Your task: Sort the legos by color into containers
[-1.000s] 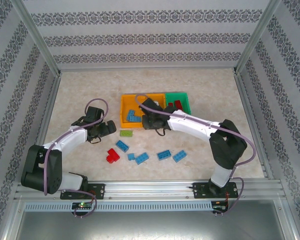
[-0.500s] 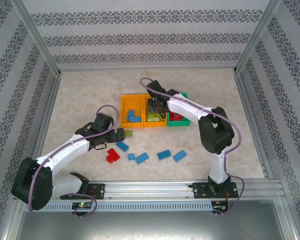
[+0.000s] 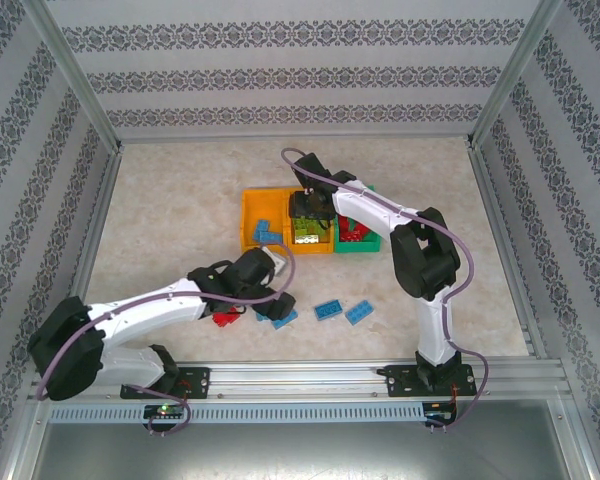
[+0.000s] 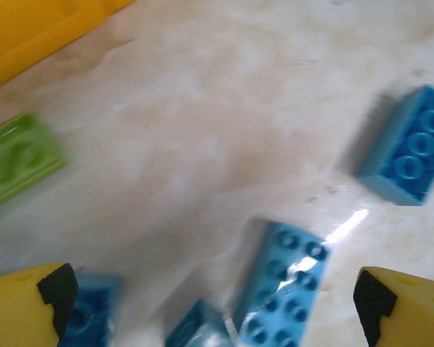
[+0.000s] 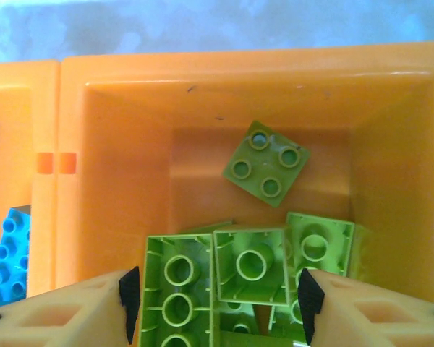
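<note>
Right now the left claw [image 4: 213, 300] hangs low over the marbled beige tabletop [image 3: 170, 200] towards its near edge. Its yellow, black-padded fingertips [image 4: 54, 289] are spread wide and hold nothing. Between them lies a loose blue studded plastic brick [image 4: 282, 289], with a smaller blue brick [image 4: 195, 329] just beside it and another blue piece [image 4: 90, 318] partly under one fingertip. On the far side, towards the bins, a lime green flat brick [image 4: 18, 155] rests alone.

From above, a red L-shaped brick [image 3: 220, 318] sits just left of that claw, and two more blue bricks [image 3: 328, 309] lie side by side to its right.

Three bins stand touching in a row mid-tabletop. The left orange plastic bin [image 3: 248, 215] holds a blue angled brick [image 3: 265, 232]. The green plastic bin [image 3: 355, 249] on the right holds red bricks [image 3: 352, 232].

The right claw [image 5: 217, 300] reaches down into the middle orange bin [image 5: 202, 94], its jaws partly spread with nothing gripped. A heap of lime green studded bricks [image 5: 249, 264] lies under and between its tips. A square lime brick [image 5: 266, 163] sits apart, tilted, near the bin's far wall.
</note>
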`<action>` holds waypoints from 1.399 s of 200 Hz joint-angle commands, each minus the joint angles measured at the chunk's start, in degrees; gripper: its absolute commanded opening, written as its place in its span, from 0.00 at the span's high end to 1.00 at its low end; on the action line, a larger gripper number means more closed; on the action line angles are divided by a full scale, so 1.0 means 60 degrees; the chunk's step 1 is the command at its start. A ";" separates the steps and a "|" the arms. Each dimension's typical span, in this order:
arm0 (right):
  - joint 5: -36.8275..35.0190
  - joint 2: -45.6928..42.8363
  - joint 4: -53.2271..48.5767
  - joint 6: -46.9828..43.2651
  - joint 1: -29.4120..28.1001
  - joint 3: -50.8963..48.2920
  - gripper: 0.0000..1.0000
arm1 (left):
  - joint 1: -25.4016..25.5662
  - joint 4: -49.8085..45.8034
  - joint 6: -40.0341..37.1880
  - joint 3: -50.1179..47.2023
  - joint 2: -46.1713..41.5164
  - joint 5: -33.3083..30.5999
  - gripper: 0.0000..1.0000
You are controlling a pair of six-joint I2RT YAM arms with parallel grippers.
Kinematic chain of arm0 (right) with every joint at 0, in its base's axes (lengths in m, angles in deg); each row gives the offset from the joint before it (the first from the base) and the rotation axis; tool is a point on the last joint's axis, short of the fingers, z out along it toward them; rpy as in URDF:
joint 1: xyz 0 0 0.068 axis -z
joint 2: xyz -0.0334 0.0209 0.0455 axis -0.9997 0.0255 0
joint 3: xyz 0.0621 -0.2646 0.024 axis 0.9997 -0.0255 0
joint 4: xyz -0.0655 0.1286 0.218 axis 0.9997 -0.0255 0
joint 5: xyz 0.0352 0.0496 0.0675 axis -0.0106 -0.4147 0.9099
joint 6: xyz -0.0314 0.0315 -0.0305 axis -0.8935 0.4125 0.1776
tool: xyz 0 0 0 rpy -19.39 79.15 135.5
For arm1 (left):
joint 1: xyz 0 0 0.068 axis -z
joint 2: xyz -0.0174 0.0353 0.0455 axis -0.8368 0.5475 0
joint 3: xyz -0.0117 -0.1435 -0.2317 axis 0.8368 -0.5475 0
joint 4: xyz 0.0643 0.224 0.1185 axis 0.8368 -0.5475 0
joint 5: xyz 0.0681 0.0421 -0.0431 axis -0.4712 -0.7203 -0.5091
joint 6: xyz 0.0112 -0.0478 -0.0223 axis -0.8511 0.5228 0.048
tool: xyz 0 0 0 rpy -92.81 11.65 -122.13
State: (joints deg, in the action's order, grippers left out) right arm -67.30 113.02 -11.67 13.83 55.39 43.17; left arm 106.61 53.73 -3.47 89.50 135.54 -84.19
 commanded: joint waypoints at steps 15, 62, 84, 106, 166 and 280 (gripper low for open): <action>0.0423 -0.0963 0.0247 0.0055 -0.0022 -0.0379 0.26 | 0.0959 0.0573 -0.1505 0.1461 0.1670 0.0209 0.00; 0.0265 -0.2878 0.0986 0.0064 0.0122 -0.1839 0.16 | 0.1718 0.0453 -0.2109 0.3128 0.4028 0.0186 0.02; 0.0128 -0.3868 0.1231 0.0207 0.0467 -0.2693 0.14 | 0.1748 0.0358 -0.2239 0.3490 0.4618 0.0414 0.06; 0.0121 -0.4732 0.1362 0.0253 0.0842 -0.3469 0.13 | 0.1791 -0.0011 -0.2426 0.3874 0.5133 0.0291 0.09; 0.0120 -0.6685 0.1436 0.0393 0.1788 -0.5582 0.11 | 0.1837 -0.0616 -0.2833 0.4436 0.6087 0.0176 0.35; -0.0417 -0.9127 0.0952 0.0750 0.2271 -0.8258 0.12 | 0.1303 -0.0591 -0.1818 0.4173 0.4360 -0.1590 0.77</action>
State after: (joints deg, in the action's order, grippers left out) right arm -67.89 61.22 -4.44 17.08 68.25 -3.65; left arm 116.62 51.93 -17.90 115.34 167.88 -87.23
